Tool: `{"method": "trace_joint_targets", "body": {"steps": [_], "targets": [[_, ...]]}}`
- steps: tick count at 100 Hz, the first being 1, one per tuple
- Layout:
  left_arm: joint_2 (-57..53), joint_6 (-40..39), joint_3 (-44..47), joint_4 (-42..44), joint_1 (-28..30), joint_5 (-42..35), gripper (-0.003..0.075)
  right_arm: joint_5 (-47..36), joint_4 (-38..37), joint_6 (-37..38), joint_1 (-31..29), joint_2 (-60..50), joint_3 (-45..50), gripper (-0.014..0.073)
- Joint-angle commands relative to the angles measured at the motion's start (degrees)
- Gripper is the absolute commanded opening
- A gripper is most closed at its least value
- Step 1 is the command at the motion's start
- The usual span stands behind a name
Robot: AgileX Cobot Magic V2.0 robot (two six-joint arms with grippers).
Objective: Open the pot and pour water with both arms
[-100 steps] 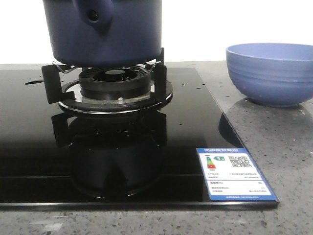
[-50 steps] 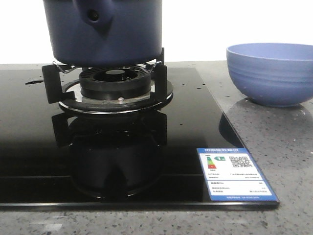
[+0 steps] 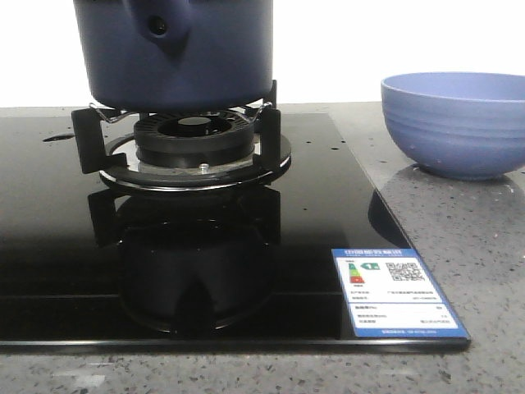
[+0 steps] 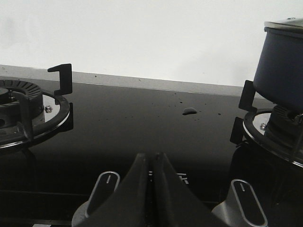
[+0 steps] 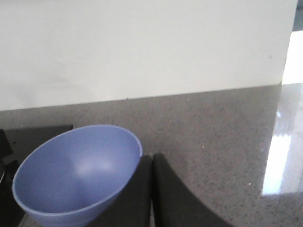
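The pot (image 3: 172, 53), dark navy with straight sides, sits on the black prongs of the burner (image 3: 193, 144) at the right of the black glass cooktop (image 3: 49, 213). Its stubby handle socket (image 3: 160, 25) with the hole faces the front camera. The top of the pot is cut off in the front view; in my left wrist view only a strip of pale rim shows at the pot's (image 4: 281, 66) top edge, so I cannot tell how the lid sits.

My left tool (image 4: 152, 158) is clenched, fingers pressed together tip to tip, grasping nothing. It hangs low over the near edge of the cooktop, between two silver knobs (image 4: 105, 187), with a second burner (image 4: 21, 109) off to one side and the pot's burner to the other. A few drops lie on the glass (image 4: 189, 111) between the burners.

My right tool (image 5: 151, 163) is likewise clenched and empty, above the grey speckled bench (image 5: 213, 137), just beside a lighter blue bowl (image 5: 78, 172). Whether finger and bowl rim touch, I cannot tell. In the front view that bowl (image 3: 455, 123) stands on the bench to the right of the cooktop, well apart from the pot. A blue energy label (image 3: 398, 291) sticks to the cooktop's near right corner.
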Motion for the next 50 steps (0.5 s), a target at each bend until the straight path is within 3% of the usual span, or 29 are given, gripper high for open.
{"method": "trace_joint_targets", "body": {"steps": [1, 37, 50], "targets": [[-1.6, -0.6, 1.9, -0.5, 0.2, -4.1, -0.0020, -8.8, -4.3, 2.7, 0.2, -3.5, 3.3, -0.0063], [-1.6, -0.6, 1.9, -0.5, 0.2, -4.1, -0.0020, -14.8, -7.0, 3.7, 4.0, -18.3, 23.6, -0.0063], [-1.6, -0.6, 1.9, -0.5, 0.2, -4.1, -0.0020, -9.2, -9.2, 3.7, 4.0, -22.5, 23.5, -0.0063]]}}
